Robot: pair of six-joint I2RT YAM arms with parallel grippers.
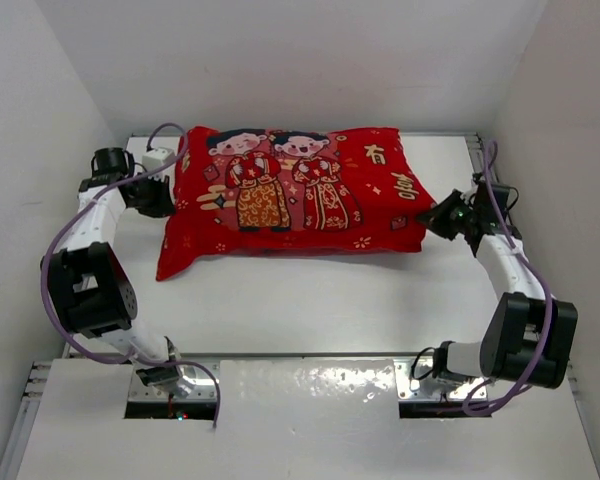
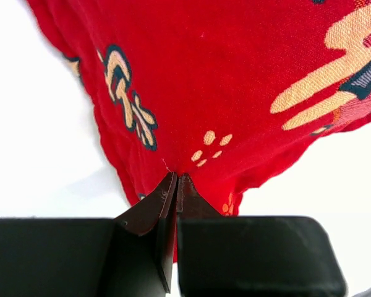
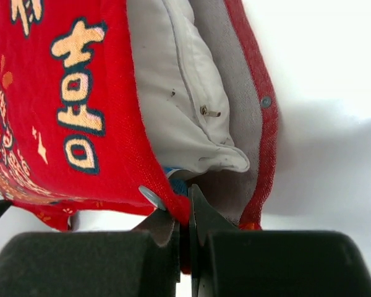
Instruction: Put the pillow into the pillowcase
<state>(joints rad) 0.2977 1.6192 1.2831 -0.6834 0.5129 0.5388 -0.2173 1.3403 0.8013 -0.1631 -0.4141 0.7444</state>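
Note:
The red printed pillowcase [image 1: 300,190] lies plump across the back of the white table [image 1: 310,300]. The white pillow [image 3: 173,93] sits inside it and shows only through the open right end, with its blue tag [image 3: 178,184] just above my right fingers. My left gripper [image 1: 170,200] is shut on the pillowcase's left edge; the left wrist view shows the tips [image 2: 176,177] pinching red fabric [image 2: 222,74]. My right gripper [image 1: 432,215] is shut on the red hem [image 3: 173,204] of the open end, and its tips [image 3: 187,207] clamp the near flap [image 3: 62,93].
White walls close in the table on the left, back and right. Purple cables [image 1: 50,260] loop off both arms. A small white box [image 1: 158,157] sits by the back-left corner. Metal snap buttons [image 3: 266,101] line the opening. A metal rail [image 1: 300,375] runs along the near edge.

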